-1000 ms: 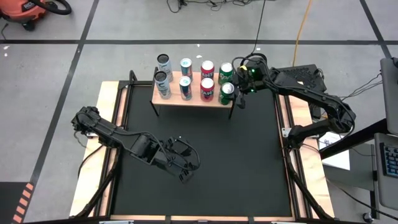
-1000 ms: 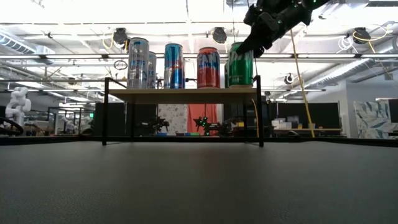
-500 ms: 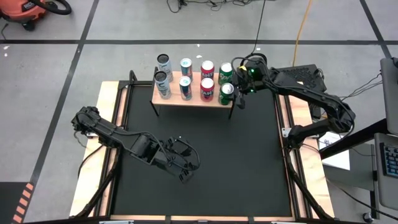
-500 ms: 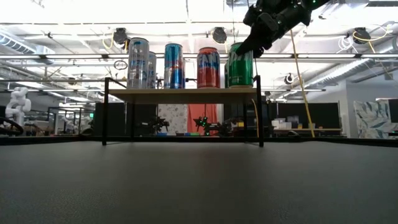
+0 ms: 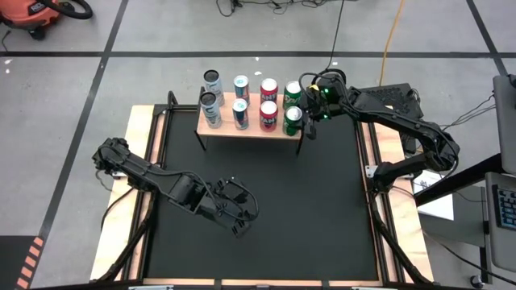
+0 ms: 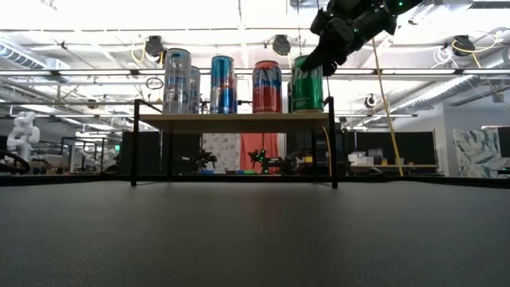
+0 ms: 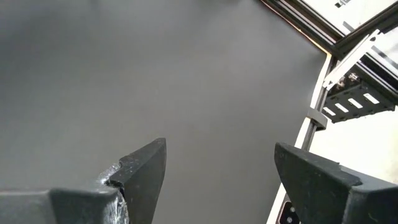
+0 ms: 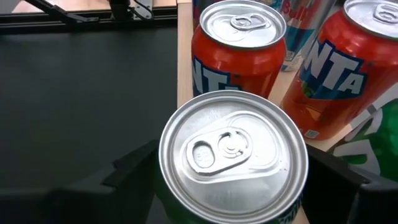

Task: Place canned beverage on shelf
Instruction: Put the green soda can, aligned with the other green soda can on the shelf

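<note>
The shelf (image 5: 250,132), a light-wood board on black legs, stands at the table's far edge and carries several cans in two rows. The near green can (image 5: 295,118) (image 6: 307,84) stands upright on its right end, in front of a second green can (image 5: 292,90). My right gripper (image 5: 300,121) (image 6: 319,62) reaches in from the right and is shut on the near green can. My left gripper (image 5: 243,216) (image 7: 221,155) hangs open over the black mat near the table's middle, with nothing between its fingers. My right gripper has the near green can's upper side wall (image 8: 166,202) between its two fingers (image 8: 134,168), just below the silver top. It comes in from the table's right, slanting down. The can's top hides the fingertips. The can stands upright, its base on the shelf board (image 6: 231,121).
Two silver cans (image 5: 211,98), two blue cans (image 5: 241,101) and two red cans (image 5: 268,103) fill the rest of the shelf. Close beside the held can stands a red can (image 8: 239,43). The black mat (image 5: 266,177) lies bare between the shelf and my left arm.
</note>
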You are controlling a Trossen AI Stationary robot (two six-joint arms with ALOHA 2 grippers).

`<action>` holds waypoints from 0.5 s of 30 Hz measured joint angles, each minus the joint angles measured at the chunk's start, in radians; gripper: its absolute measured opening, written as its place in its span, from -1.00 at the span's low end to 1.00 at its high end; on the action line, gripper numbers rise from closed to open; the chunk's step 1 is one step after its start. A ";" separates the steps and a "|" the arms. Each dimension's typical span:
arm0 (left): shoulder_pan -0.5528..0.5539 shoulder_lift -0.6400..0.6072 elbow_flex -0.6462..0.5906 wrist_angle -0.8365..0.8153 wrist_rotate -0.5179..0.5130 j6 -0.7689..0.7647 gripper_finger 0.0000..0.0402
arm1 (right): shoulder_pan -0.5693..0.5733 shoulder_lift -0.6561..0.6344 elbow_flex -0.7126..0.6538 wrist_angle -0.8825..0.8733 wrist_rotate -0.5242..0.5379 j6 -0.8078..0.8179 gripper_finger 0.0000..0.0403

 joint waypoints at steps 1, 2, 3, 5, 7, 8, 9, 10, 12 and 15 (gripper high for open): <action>0.000 0.000 0.000 0.000 0.000 0.000 0.49 | 0.000 0.000 0.000 0.000 0.001 0.006 0.50; 0.000 0.000 0.000 0.000 0.000 0.000 0.49 | 0.000 0.000 0.000 -0.001 0.002 0.010 0.52; 0.000 0.000 0.000 0.000 0.000 0.000 0.49 | 0.000 0.000 0.000 -0.001 0.003 0.012 0.56; 0.000 0.000 0.000 -0.001 0.000 0.000 0.49 | 0.000 0.002 -0.002 -0.015 0.007 0.013 0.63; 0.000 0.000 0.000 -0.001 0.000 0.000 0.49 | 0.000 0.004 -0.004 -0.017 0.007 0.012 0.70; 0.000 0.000 0.000 -0.001 0.000 0.000 0.49 | 0.000 0.004 -0.004 -0.014 0.007 0.013 0.72; 0.000 0.000 0.000 -0.001 0.000 0.001 0.49 | -0.001 0.003 -0.004 -0.009 0.007 0.013 0.74; 0.000 0.000 0.000 -0.001 0.000 0.001 0.49 | -0.001 0.002 -0.004 -0.007 0.006 0.012 0.75; 0.000 0.000 0.000 -0.002 0.000 0.001 0.49 | -0.001 0.001 -0.003 -0.008 0.006 0.013 0.76; 0.000 0.000 0.000 -0.002 0.000 0.001 0.49 | -0.001 -0.003 -0.003 -0.004 0.007 0.025 0.76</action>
